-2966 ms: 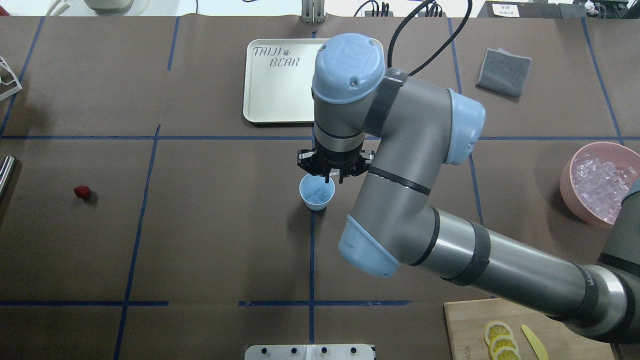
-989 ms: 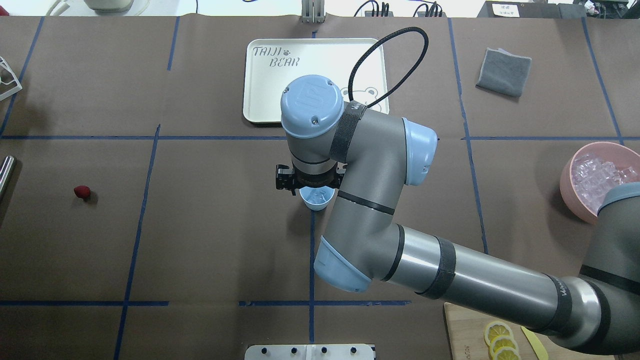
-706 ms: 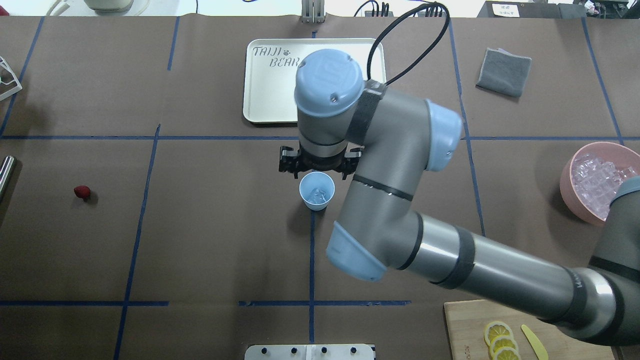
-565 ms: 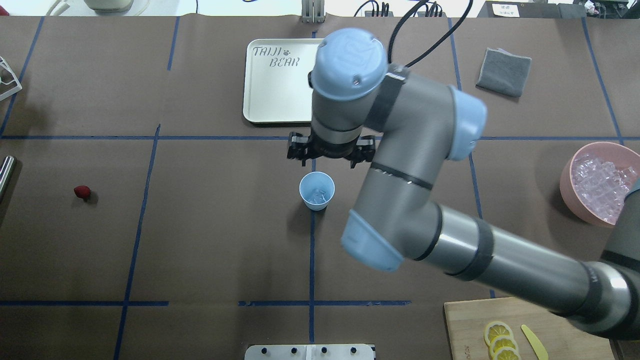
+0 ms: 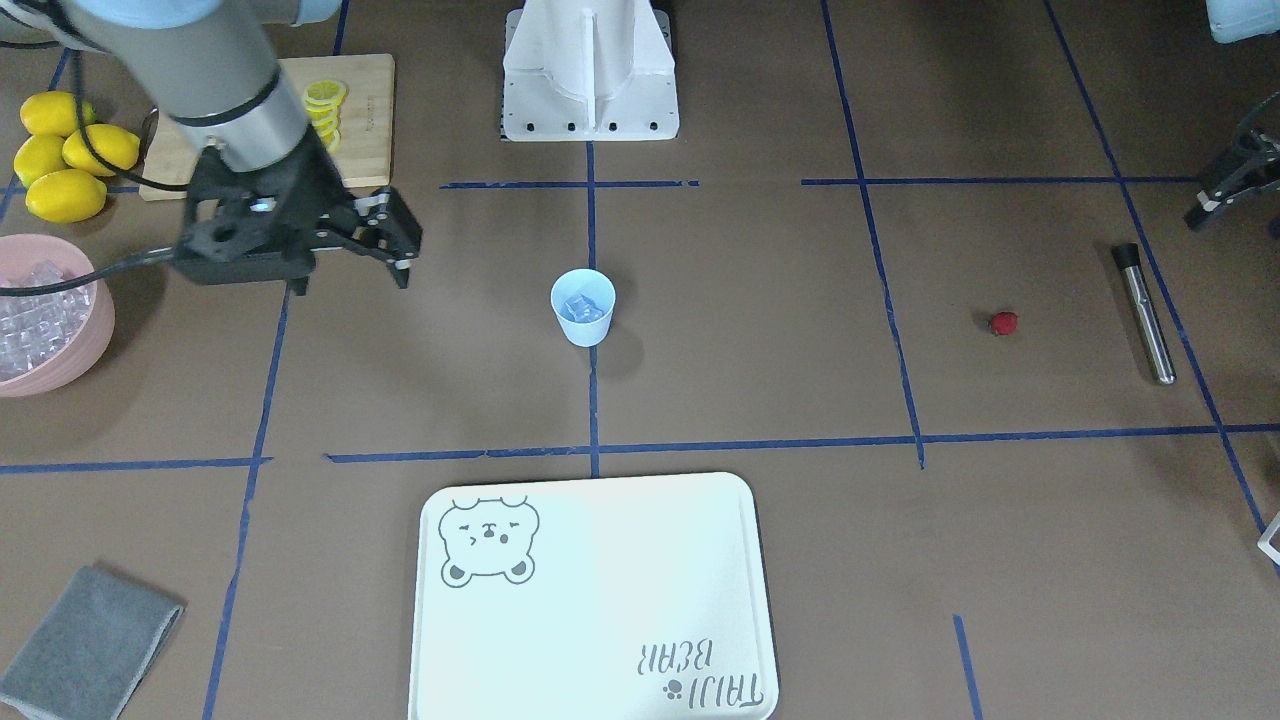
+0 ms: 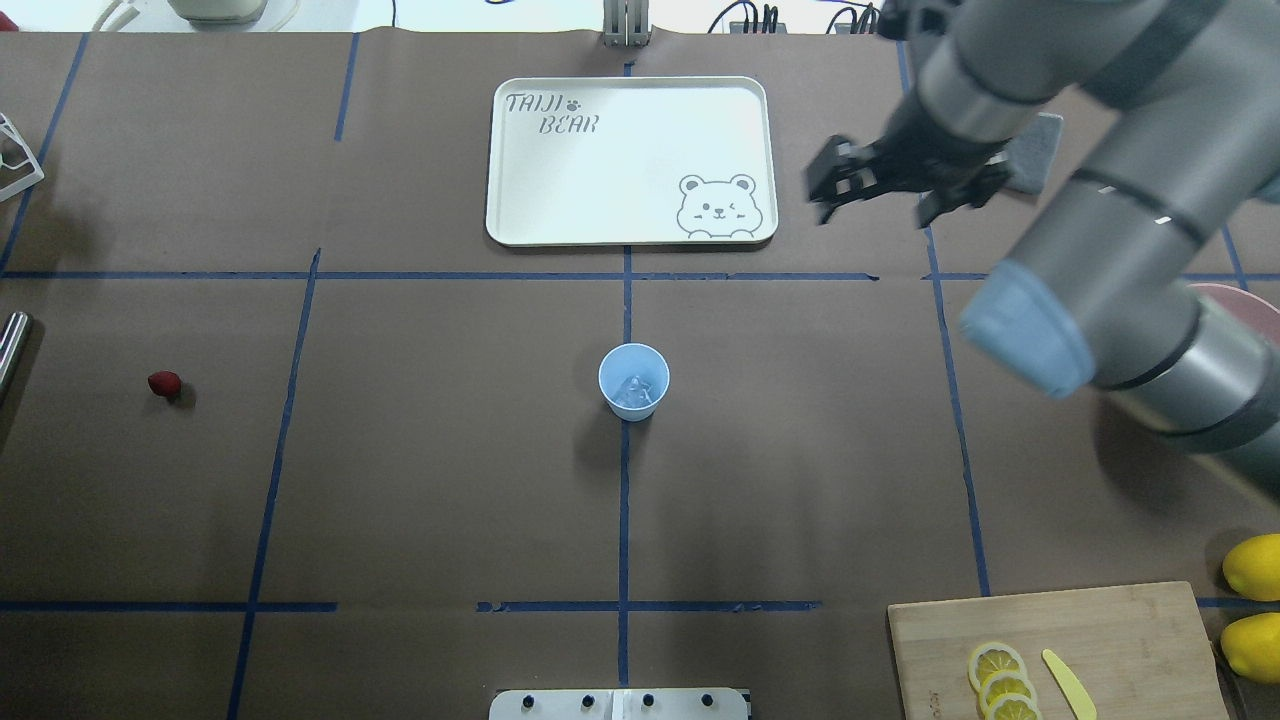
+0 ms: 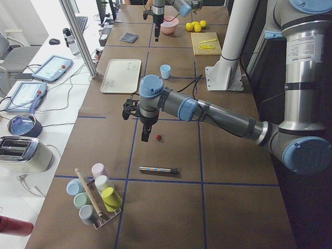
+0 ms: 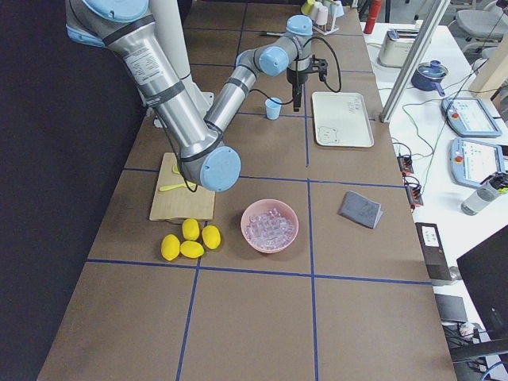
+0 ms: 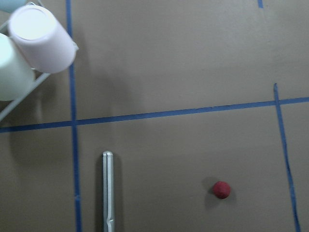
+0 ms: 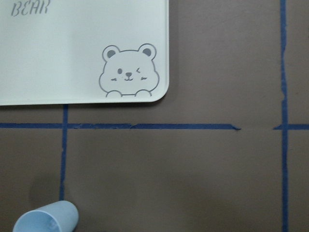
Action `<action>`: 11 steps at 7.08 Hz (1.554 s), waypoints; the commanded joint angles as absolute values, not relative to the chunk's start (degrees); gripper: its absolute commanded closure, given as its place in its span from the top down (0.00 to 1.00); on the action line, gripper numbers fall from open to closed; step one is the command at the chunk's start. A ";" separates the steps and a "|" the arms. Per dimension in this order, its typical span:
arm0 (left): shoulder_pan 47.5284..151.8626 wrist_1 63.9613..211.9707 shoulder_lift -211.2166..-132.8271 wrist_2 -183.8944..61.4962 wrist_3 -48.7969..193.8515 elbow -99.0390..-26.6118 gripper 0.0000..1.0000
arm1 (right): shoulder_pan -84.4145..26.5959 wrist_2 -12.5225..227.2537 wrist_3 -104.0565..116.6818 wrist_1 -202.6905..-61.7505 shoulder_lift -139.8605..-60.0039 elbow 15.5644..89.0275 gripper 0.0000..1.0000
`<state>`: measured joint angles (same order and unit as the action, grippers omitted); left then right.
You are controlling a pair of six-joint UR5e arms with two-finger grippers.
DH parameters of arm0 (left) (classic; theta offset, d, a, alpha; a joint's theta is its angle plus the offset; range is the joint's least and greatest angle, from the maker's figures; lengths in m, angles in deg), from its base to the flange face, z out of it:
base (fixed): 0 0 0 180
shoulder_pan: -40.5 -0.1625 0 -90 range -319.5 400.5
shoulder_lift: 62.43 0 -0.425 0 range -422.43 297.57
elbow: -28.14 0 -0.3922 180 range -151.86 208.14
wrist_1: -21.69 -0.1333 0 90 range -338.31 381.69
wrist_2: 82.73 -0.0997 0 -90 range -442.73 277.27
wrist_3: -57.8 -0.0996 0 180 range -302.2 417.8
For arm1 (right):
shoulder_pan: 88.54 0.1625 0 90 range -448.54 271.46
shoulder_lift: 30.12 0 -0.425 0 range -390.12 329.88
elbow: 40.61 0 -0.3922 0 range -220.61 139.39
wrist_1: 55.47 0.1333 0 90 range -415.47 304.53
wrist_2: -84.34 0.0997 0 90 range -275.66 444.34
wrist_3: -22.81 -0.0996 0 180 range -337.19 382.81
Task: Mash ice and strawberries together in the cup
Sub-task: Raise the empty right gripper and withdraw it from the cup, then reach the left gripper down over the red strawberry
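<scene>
The cup (image 6: 633,381) stands upright on the bench (image 6: 420,480), on the blue tape line that runs down its middle. A few cubes of ice (image 6: 635,391) lie inside it. The strawberry (image 6: 164,383) sits alone on the bare bench, well apart from the cup on the robot's left, with a metal rod (image 5: 1143,312) lying flat just beyond it.

The right gripper (image 6: 873,198) hangs above the bench beside the tray (image 6: 560,200), near the corner with the printed bear. Its jaws are spread wide and hold nothing, and it is well clear of the cup. On that side a pink bowl (image 5: 60,365) is filled with more ice cubes, near whole lemons (image 5: 65,155) and a cutting board (image 6: 1100,640) with lemon slices (image 6: 1000,680). A folded grey cloth (image 5: 90,640) lies near the tray.

The left gripper (image 5: 1222,190) shows only at the edge of the front view, above the bench past the metal rod; its jaws are wide apart. Its wrist camera looks down on the strawberry and the rod.
</scene>
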<state>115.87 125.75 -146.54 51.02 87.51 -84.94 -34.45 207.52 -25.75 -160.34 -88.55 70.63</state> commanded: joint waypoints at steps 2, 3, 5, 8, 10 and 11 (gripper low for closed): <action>102.15 135.66 -145.75 39.56 104.51 -84.62 0.99 | -17.32 213.95 5.05 -160.07 -101.37 67.78 0.99; 97.24 137.59 -145.57 35.26 109.69 -84.36 0.99 | -11.35 217.64 15.50 -159.72 -104.71 64.45 0.99; 91.84 141.55 -145.66 30.48 114.30 -81.39 0.98 | -3.07 218.11 29.96 -159.54 -111.75 61.36 0.99; 90.43 142.44 -146.10 28.82 114.49 -78.39 0.98 | 3.04 219.43 38.81 -151.86 -120.44 58.36 0.99; 86.93 146.38 -146.36 27.22 119.39 -76.11 0.98 | 3.65 220.13 38.19 -148.99 -122.58 57.74 0.99; 85.78 148.32 -148.02 25.83 120.71 -73.83 0.98 | 3.92 220.66 38.11 -148.99 -122.59 57.48 0.99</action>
